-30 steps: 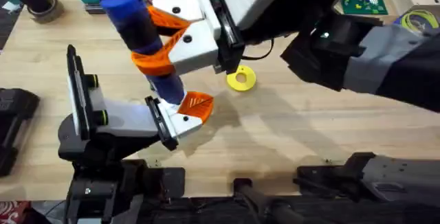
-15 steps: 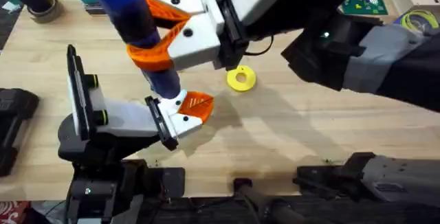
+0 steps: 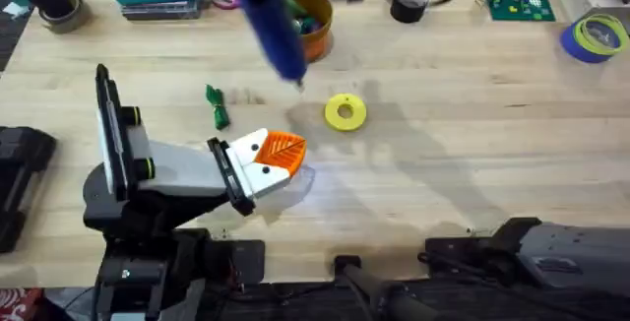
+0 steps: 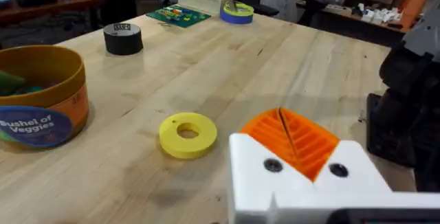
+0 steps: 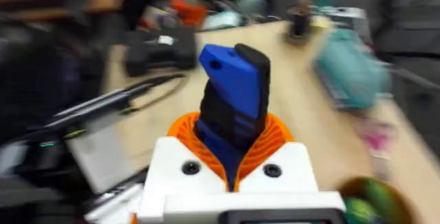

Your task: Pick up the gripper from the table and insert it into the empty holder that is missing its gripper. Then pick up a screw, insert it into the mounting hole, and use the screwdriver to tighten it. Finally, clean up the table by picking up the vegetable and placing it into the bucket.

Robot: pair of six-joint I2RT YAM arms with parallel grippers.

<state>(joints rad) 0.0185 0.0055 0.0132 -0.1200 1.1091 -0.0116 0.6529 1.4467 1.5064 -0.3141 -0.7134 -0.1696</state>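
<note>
Looking down from overhead, the screwdriver (image 3: 273, 24) hangs tilted, bit aimed down toward the yellow disc (image 3: 345, 112), with bare tabletop (image 3: 472, 134) stretching right. Vegetable (image 3: 217, 107) lies beside the left gripper (image 3: 268, 159), can't tell if that's spread. Left wrist: bucket (image 4: 41, 104) near the disc. Right wrist: right gripper (image 5: 234, 162) pinching the screwdriver upright.

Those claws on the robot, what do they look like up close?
Each gripper is a chunky white plastic block with two dark screw heads, tipped with orange ribbed pads: see the left gripper and the right gripper. The left arm behind it is black and grey with small green knobs.
</note>
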